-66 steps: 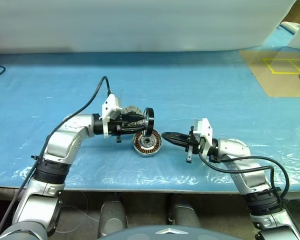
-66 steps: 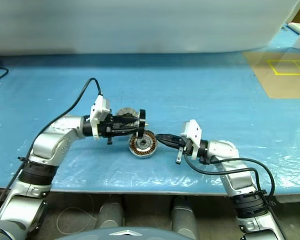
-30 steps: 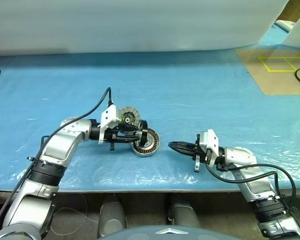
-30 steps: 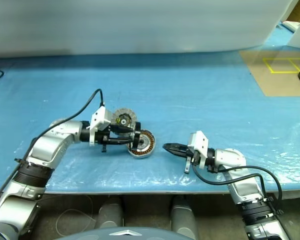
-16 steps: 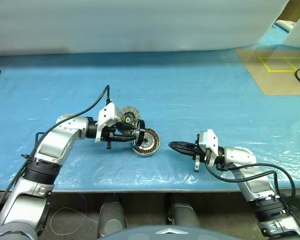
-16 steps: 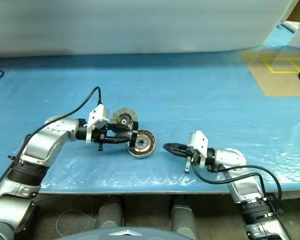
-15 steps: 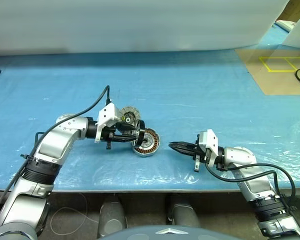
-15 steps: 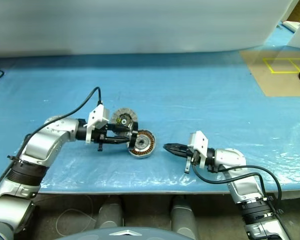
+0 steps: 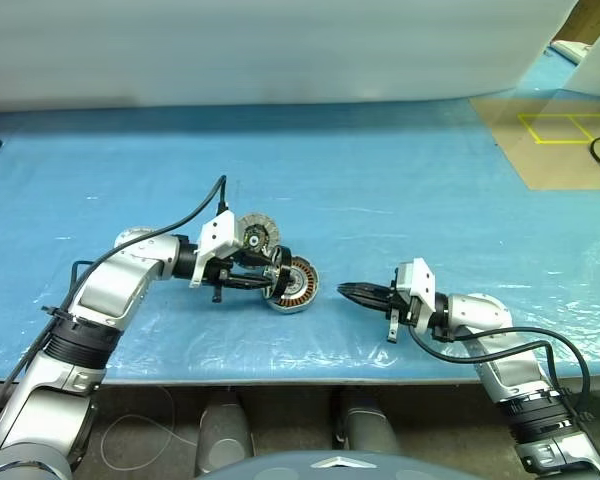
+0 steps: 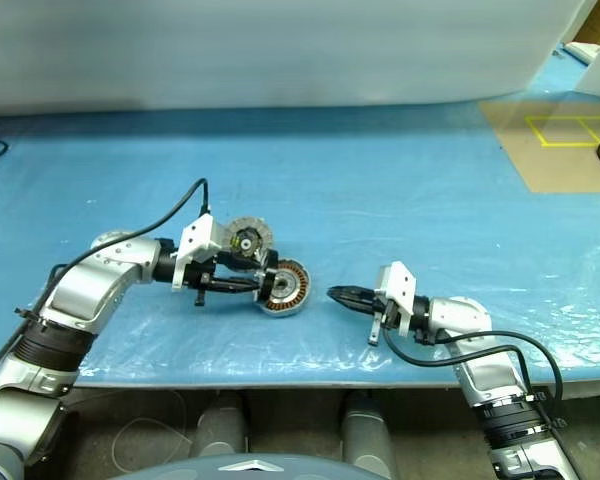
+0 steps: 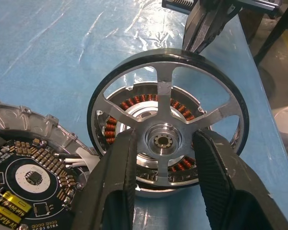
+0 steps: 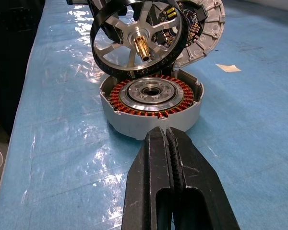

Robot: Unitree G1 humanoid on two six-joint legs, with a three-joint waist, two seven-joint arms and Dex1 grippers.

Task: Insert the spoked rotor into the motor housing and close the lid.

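There was one rotor (image 11: 166, 139), one housing (image 12: 151, 100) and one lid (image 11: 26, 165) on the one blue-covered table (image 9: 400, 180). Two grippers were there, a left (image 11: 165, 158) and a right (image 12: 169, 158).

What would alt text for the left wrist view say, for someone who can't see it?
The left gripper holds the spoked rotor tilted just above the motor housing, whose copper windings show through the spokes. The lid lies beside it, circuit face up, on the blue table cover.

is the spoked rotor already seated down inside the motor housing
No, the left hand holds the spoked rotor tilted above the motor housing.
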